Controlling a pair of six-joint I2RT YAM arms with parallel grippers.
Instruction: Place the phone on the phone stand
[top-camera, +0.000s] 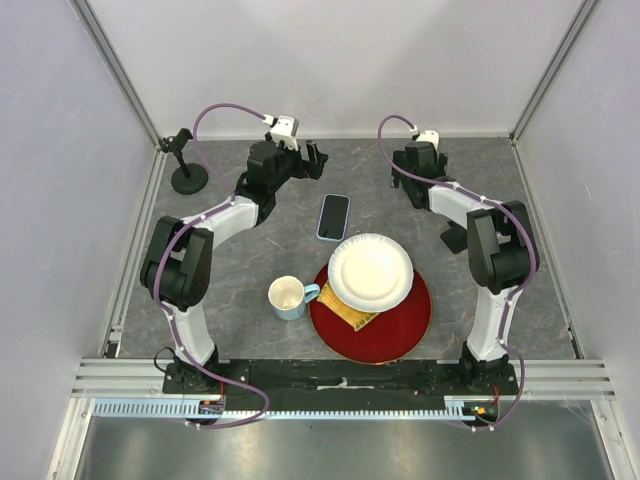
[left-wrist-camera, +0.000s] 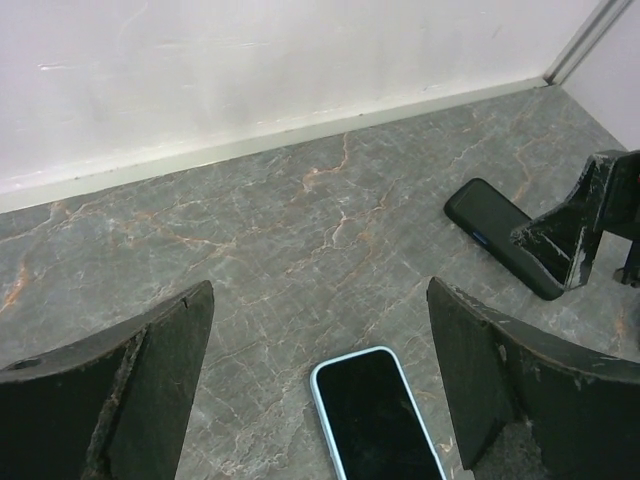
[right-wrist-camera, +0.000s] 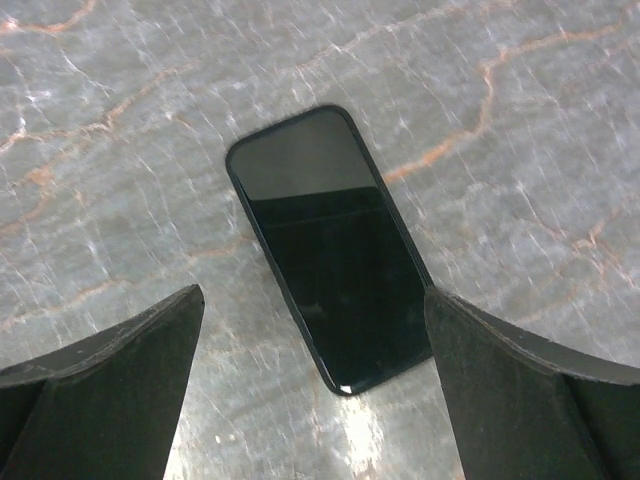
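A phone in a light blue case (top-camera: 333, 217) lies flat, screen up, at the table's middle back. In the left wrist view it (left-wrist-camera: 375, 415) lies just below and between my open fingers. My left gripper (top-camera: 314, 160) (left-wrist-camera: 320, 300) is open and empty, just behind that phone. A black phone (right-wrist-camera: 325, 245) (left-wrist-camera: 497, 235) lies flat under my right gripper (top-camera: 411, 192) (right-wrist-camera: 312, 300), which is open and empty above it. The black phone stand (top-camera: 186, 166) stands in the far left corner, apart from both grippers.
A white plate (top-camera: 370, 270) rests on a red plate (top-camera: 385, 335) at the near middle, with a yellow item (top-camera: 352, 316) under it. A light blue mug (top-camera: 288, 297) stands to their left. White walls and metal rails enclose the table.
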